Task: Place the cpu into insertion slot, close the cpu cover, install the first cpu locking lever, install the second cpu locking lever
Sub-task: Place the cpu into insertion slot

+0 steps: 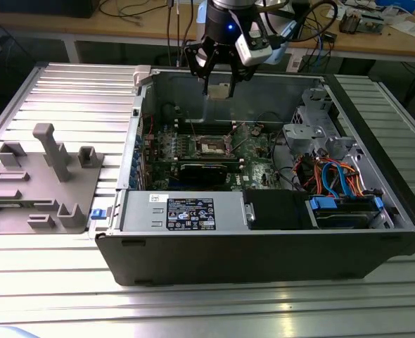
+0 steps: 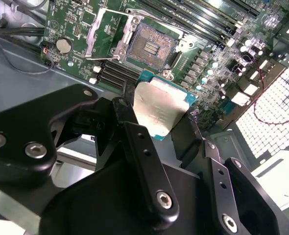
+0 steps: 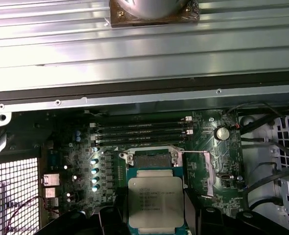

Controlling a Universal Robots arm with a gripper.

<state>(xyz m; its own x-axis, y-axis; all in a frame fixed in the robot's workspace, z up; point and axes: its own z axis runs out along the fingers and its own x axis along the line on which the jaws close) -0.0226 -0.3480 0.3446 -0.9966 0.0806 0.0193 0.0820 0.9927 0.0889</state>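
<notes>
My gripper (image 1: 219, 86) hangs above the open computer case, over the motherboard's far side. It is shut on the cpu (image 2: 160, 111), a flat square chip with a dull silver top and a green-blue edge, also seen in the first wrist view (image 3: 156, 199). The black fingers (image 3: 196, 218) clamp two opposite edges of the chip. The insertion slot (image 2: 152, 47) lies open below, its dark centre bare; in the exterior view the slot (image 1: 212, 146) sits mid-board. The cpu cover (image 2: 107, 33) stands swung up beside the slot. The chip hovers above the board, apart from the slot.
Long memory slots (image 3: 142, 132) run beside the socket. A black card (image 1: 205, 171) lies nearer the front. A power supply (image 1: 183, 211) and a drive bay with blue and orange cables (image 1: 334, 176) fill the case front and the exterior view's right. A grey fixture plate (image 1: 39, 186) sits at the exterior view's left.
</notes>
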